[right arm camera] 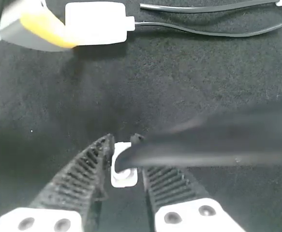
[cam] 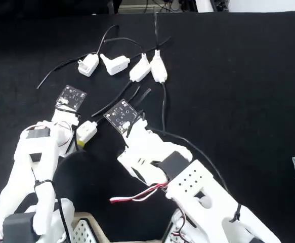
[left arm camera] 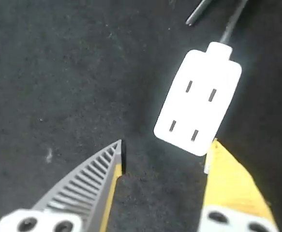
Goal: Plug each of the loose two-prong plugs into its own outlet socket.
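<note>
While the left hand [left arm camera: 166,145] gapes at one end of the outlet socket [left arm camera: 199,104], the right hand [right arm camera: 124,145] nearby pinches a plug [right arm camera: 123,176].

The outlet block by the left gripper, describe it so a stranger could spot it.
On the black table, nearer the arms than the row of four white corded pieces, the outlet block lies alone. It sits at the open left gripper, white and oblong, showing four slots.
</note>
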Motion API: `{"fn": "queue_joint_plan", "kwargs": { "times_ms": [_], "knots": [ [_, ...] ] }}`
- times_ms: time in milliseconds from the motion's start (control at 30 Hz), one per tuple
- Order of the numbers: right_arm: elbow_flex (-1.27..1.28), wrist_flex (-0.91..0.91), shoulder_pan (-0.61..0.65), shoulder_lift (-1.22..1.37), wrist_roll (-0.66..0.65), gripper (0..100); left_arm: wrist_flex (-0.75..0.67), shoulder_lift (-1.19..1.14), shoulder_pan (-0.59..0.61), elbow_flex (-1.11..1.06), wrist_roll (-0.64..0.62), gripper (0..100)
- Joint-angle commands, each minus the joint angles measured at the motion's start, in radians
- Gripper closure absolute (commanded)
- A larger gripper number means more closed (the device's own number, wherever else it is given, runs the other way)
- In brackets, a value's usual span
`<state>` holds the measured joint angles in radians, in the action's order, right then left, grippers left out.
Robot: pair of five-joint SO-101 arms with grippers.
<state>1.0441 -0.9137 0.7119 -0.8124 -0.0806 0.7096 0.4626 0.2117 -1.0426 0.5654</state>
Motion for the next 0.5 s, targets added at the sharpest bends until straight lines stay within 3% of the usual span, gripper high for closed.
{"fn": "queue_joint_plan", "kwargs": {
  "times_ms": [0, 100, 200, 467],
  "knots": [
    [0.004, 0.018, -0.011, -0.018, -0.002, 98.6, 0.101, 0.029, 0.018, 0.061, -0.014, 73],
    [-0.013, 0.02, -0.011, -0.013, -0.002, 98.5, 0.241, 0.051, 0.021, 0.128, -0.02, 73],
    [-0.053, 0.02, -0.009, -0.012, 0.0, 98.5, 0.322, 0.138, 0.074, 0.154, -0.109, 73],
    [-0.239, 0.097, 0.037, 0.168, 0.008, 98.6, 0.37, 0.474, 0.378, 0.018, -0.325, 73]
  ]
}}
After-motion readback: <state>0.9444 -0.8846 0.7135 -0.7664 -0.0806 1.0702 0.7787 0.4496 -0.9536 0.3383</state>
